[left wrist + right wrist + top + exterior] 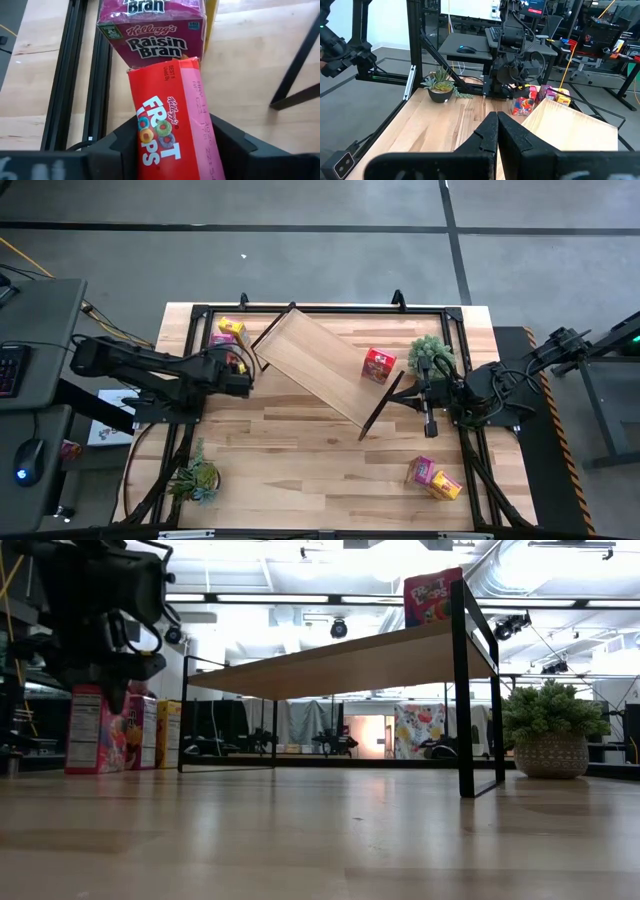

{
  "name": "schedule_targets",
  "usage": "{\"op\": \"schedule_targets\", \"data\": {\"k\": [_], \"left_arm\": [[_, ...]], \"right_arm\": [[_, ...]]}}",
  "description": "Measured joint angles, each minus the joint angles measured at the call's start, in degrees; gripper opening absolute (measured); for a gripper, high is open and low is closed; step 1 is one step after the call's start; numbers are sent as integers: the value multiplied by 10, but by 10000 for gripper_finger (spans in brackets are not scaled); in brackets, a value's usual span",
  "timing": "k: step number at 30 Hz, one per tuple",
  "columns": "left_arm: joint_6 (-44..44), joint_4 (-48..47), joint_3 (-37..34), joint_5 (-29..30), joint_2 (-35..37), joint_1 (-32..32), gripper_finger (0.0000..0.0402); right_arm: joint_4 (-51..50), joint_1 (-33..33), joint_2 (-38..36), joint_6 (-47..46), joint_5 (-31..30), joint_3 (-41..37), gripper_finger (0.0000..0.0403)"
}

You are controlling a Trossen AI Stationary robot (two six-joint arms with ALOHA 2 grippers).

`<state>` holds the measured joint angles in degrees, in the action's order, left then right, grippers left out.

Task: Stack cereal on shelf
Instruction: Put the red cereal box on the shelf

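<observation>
Red Froot Loops box (170, 130), hidden overhead, sits between the left pincer's (172, 145) fingers; right pincer (496, 131) clenched.

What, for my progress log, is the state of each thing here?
shelf: standing, angled across table.
shelved red box: upright, placed.
Froot Loops box: on table, left gripper around it.
Raisin Bran box: on table, unplaced.
right gripper: shut, idle.
</observation>
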<state>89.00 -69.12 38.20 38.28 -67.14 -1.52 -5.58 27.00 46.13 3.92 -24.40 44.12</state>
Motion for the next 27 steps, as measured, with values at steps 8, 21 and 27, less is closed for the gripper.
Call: {"op": "schedule_targets", "data": {"k": [8,21,27], "left_arm": [[-160,-6,45,-114,45,0,170],[-425,99,255,-299,68,-118,170],[-619,273,324,-257,28,-133,170]], "right_arm": [[0,0,0,0,0,0,0],[0,0,0,0,0,0,0],[0,0,0,0,0,0,0]]}}
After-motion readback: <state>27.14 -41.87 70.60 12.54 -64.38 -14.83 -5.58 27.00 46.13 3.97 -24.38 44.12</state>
